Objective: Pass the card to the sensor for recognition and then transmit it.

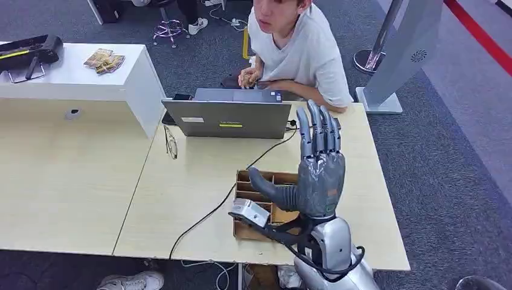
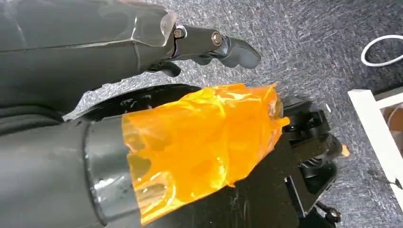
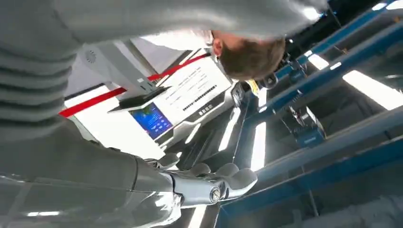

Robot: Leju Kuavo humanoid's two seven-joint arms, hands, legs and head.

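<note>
My right hand (image 1: 319,166) is raised above the table with its fingers straight up and spread and the thumb out to the side; it holds nothing. It hangs over a brown cardboard box (image 1: 250,181) with compartments near the table's front edge. A few tan cards (image 1: 104,60) lie on the white counter (image 1: 121,81) at the far left. A black device with a yellow strip (image 1: 27,51) stands on the same counter. My left hand (image 2: 214,45) hangs low over grey carpet with nothing in it.
A grey laptop (image 1: 229,118) stands at the back of the wooden table (image 1: 181,199), and a black cable (image 1: 211,211) runs from it to the front edge. A person in a white shirt (image 1: 302,48) sits behind the laptop. Glasses (image 1: 171,145) lie beside it.
</note>
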